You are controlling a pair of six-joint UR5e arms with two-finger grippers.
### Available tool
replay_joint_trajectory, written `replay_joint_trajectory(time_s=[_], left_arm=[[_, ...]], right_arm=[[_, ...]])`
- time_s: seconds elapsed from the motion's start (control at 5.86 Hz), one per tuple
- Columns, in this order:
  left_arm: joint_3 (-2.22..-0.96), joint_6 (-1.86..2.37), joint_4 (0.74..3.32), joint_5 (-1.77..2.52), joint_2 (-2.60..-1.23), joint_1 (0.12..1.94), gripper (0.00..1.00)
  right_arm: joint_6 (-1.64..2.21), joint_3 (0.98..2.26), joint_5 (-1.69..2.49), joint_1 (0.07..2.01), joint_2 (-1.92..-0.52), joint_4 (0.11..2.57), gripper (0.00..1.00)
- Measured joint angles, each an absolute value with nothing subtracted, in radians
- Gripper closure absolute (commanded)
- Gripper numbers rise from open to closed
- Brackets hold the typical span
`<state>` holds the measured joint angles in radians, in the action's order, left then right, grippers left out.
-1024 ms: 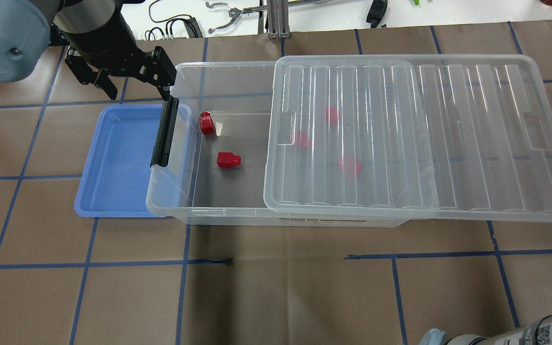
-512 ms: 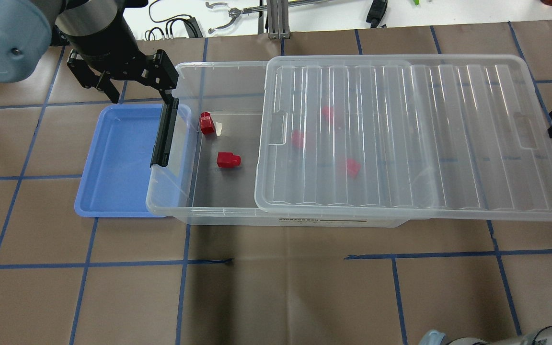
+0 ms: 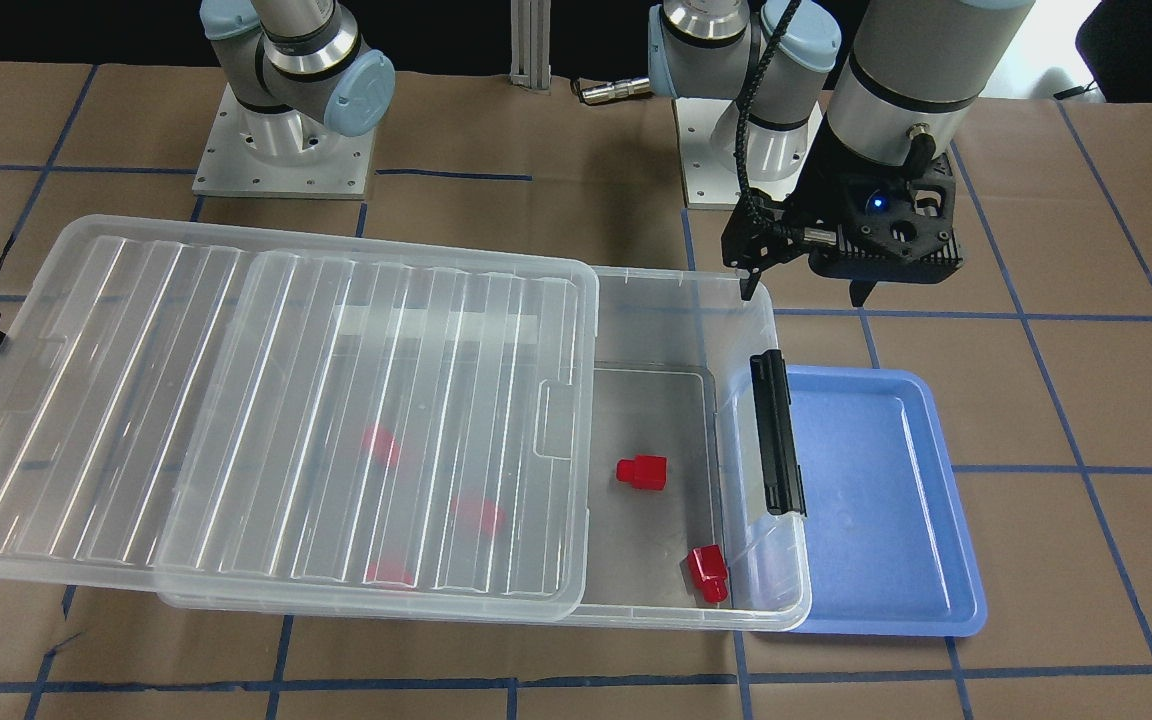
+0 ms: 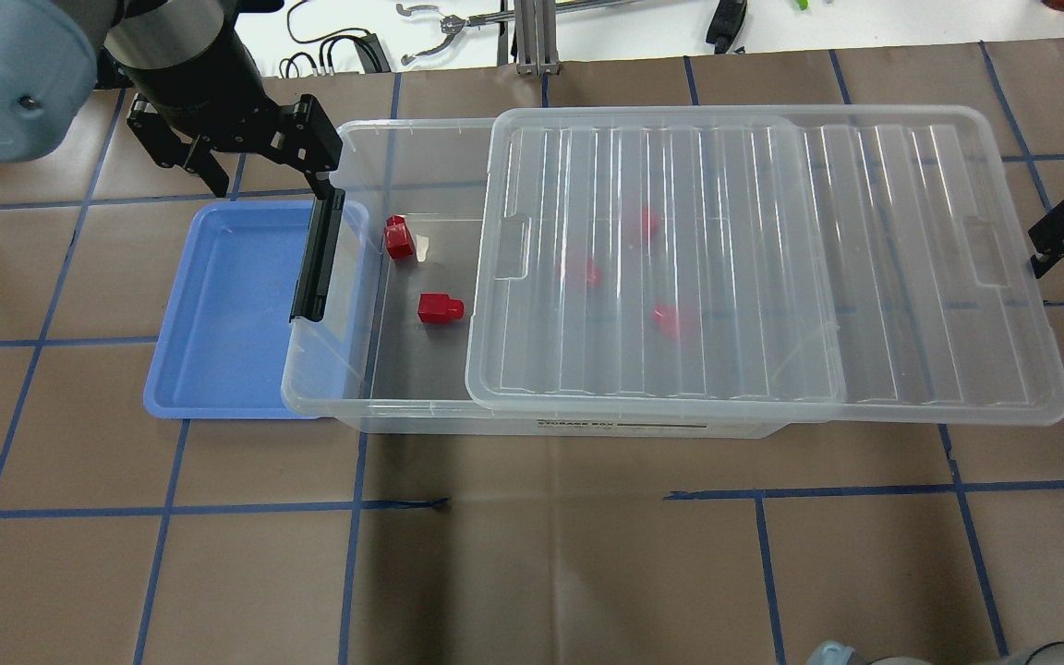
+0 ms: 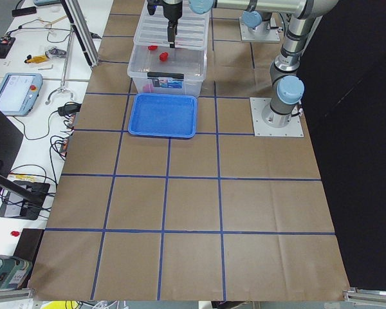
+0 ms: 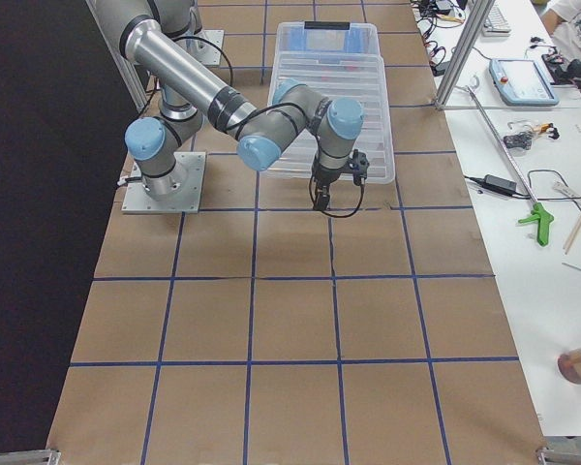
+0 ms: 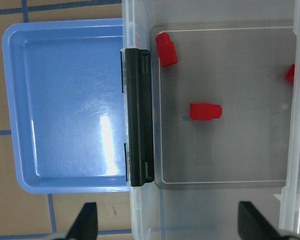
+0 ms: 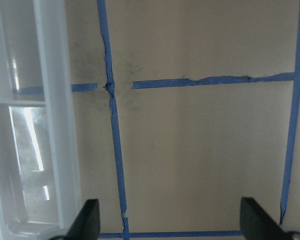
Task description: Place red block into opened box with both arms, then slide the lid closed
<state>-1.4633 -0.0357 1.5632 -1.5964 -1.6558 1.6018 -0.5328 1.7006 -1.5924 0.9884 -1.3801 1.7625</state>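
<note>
**Box** [image 4: 421, 139]: clear bin, centre of the overhead view, long axis left to right. The black latch [image 4: 318, 259] is on its left short side. That end overlaps the rim of a blue tray [image 4: 227, 305].

**Lid** [image 4: 772, 268]: ribbed sheet resting on the box rim and covering most of it. It overhangs the right end and leaves a gap at the latch end. Judged part-way through the closing slide.

**Red block**: five in all, all inside the box. Two lie in the uncovered left part, one [image 4: 397, 238] near the latch wall and one [image 4: 441, 308] below it. Three more show blurred through the lid. The placing step looks done.

**Left gripper** [image 4: 269, 180]: upper left of the overhead view, over the box's far left corner. Fingers apart, holding nothing. It is probably parked there to stay clear of the lid's path.

**Right gripper** [image 8: 170, 220]: right edge of the overhead view, just beside the lid's right short end. Fingers apart, nothing between them. The wrist view shows the lid rim by one finger; contact cannot be told. It is likely placed to push the lid leftward.
</note>
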Motion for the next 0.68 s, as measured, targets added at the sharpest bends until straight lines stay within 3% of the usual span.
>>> replay_joint_trajectory(time_s=[0.68], left_arm=[[-1.484, -0.038, 1.554, -1.599, -1.627, 1.597, 0.02]], right_arm=[[-0.477, 1.703, -1.576, 1.052, -1.382, 1.763, 0.00]])
